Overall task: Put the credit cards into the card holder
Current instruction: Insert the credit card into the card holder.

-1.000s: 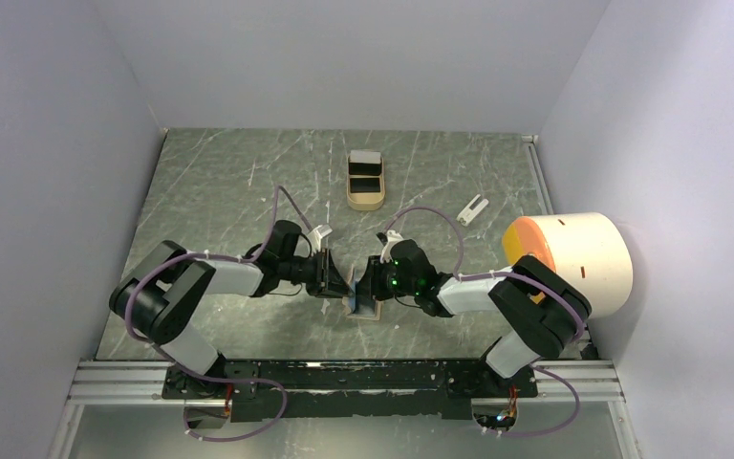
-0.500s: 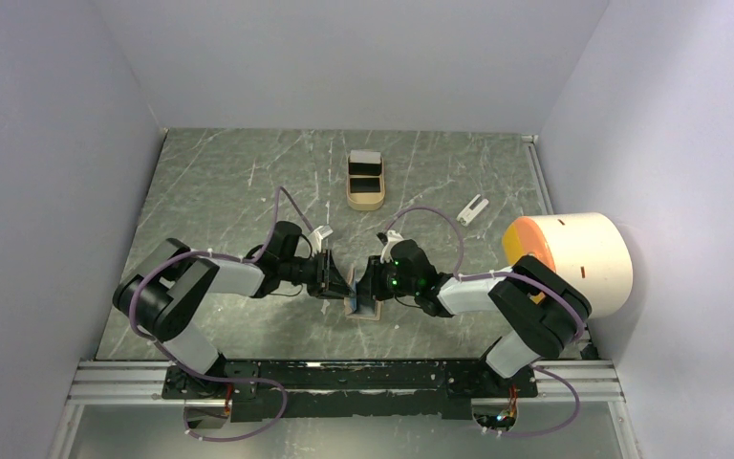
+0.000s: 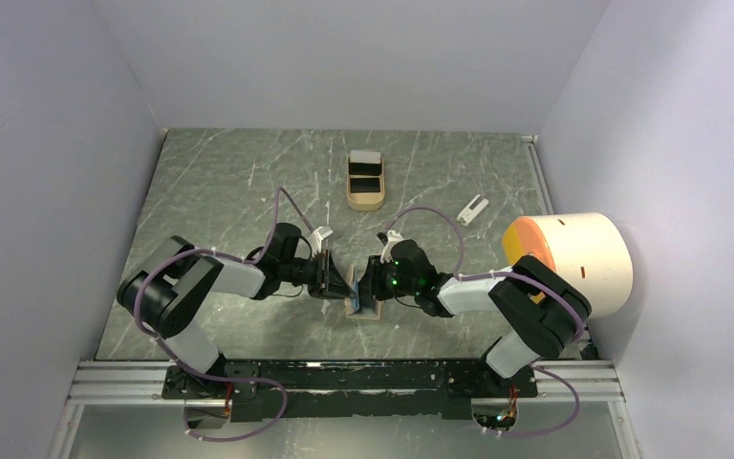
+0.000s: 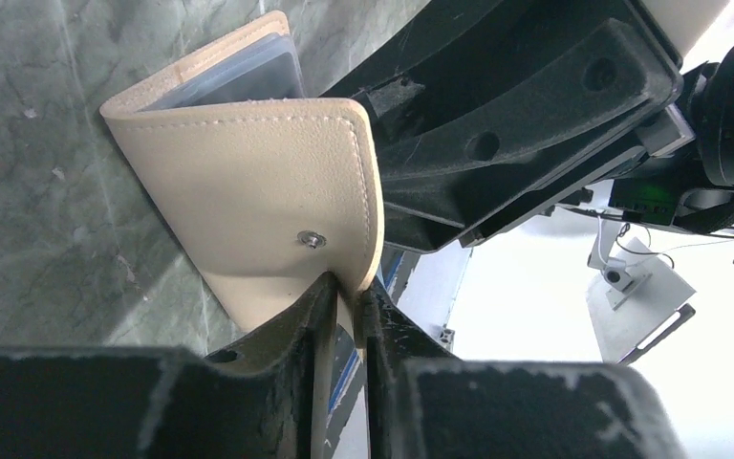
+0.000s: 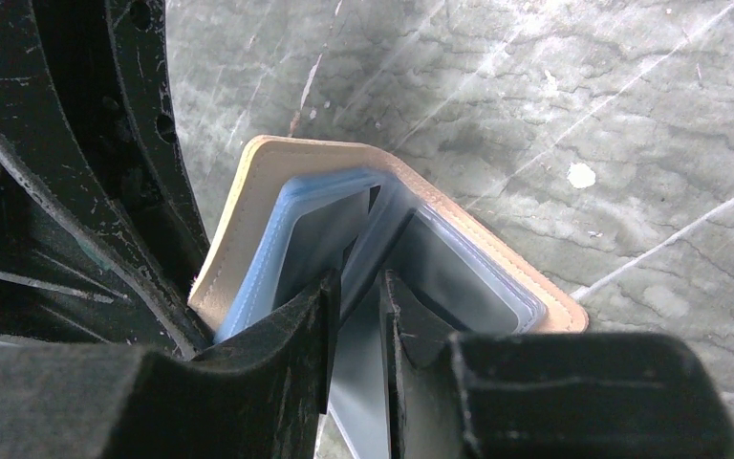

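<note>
Pale lavender walls (image 3: 57, 143) are closing in a dark green marbled desk (image 3: 229, 191), and the card holder (image 3: 362, 307) is sitting near the desk's front edge, between the two arms. The left end effector (image 4: 346, 285) is reaching in from the card holder's left and is clamping the lower edge of the raised tan flap, just below the metal snap (image 4: 312, 239). That flap is standing up while the other half is lying on the desk. The right end effector (image 5: 358, 279) is coming in from the card holder's right, its tips poking into the open fold among the bluish sleeves (image 5: 468, 277). Its fingers are standing close with a narrow gap. A pale strip (image 5: 358, 382) is showing in that gap, and I cannot tell whether they are pinching it. Well beyond the card holder, toward the back wall, a tan tray (image 3: 366, 205) is holding credit cards (image 3: 367, 185), black ones nearer and a white one (image 3: 365, 157) at the far end. Farther right of the card holder, a white clip (image 3: 472, 208) is lying flat, and a cream cylinder (image 3: 583, 251) is lying on its side at the desk's edge.
</note>
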### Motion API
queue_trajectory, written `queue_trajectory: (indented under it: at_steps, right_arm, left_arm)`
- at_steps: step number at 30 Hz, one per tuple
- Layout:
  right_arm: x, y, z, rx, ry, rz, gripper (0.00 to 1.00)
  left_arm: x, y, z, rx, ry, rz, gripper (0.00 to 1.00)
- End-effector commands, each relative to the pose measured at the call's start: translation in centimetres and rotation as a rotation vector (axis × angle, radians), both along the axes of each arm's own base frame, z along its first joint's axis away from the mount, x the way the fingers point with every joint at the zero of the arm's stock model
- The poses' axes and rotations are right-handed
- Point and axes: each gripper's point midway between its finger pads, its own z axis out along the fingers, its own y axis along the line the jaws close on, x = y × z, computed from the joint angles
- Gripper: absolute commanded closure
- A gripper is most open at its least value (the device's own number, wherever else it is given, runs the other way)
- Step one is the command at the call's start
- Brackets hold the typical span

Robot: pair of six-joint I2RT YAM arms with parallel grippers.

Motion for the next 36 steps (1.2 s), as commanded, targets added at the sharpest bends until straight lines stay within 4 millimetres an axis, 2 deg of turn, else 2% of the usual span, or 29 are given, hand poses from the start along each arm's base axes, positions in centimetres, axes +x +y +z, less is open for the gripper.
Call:
queue_trajectory:
  at_steps: [1, 4, 9, 13, 17, 22, 29, 32, 36]
  right_arm:
    - [-1.0, -0.7, -1.5, -0.043, 0.039, 0.008, 0.72]
    - [-0.9, -0.7, -1.2, -0.042, 0.035, 0.008, 0.72]
    - [-0.2, -1.3, -0.1, -0.074, 0.013, -0.021, 0.71]
    - [1.0, -3.3, 1.9, -0.114, -0.023, -0.101, 0.59]
    - [1.8, -4.4, 4.6, -0.123, -0.088, -0.145, 0.52]
    - [2.0, -4.0, 6.3, -0.093, -0.114, -0.141, 0.52]
    - [2.2, -2.9, 5.9, -0.091, -0.103, -0.091, 0.55]
    - [2.9, -2.4, 7.2, -0.091, -0.145, -0.072, 0.55]
    - [4.0, -2.0, 8.9, -0.096, -0.214, -0.051, 0.52]
  left_arm:
    - [-1.0, -0.2, -0.4, -0.014, 0.002, -0.032, 0.79]
    - [-0.7, -0.1, -0.7, 0.013, 0.005, -0.022, 0.9]
    - [0.0, 0.4, -1.8, 0.112, 0.016, 0.023, 0.91]
    - [0.4, 0.9, -2.0, 0.162, 0.008, 0.046, 0.91]
    - [0.8, 1.0, -1.9, 0.196, -0.007, 0.056, 0.91]
    - [0.9, 0.9, -1.8, 0.198, -0.005, 0.059, 0.91]
    - [0.9, 1.5, -1.1, 0.225, 0.009, 0.107, 0.91]
    - [1.0, 2.2, -0.7, 0.251, 0.008, 0.151, 0.9]
    - [0.9, 3.1, -0.5, 0.279, 0.005, 0.189, 0.83]
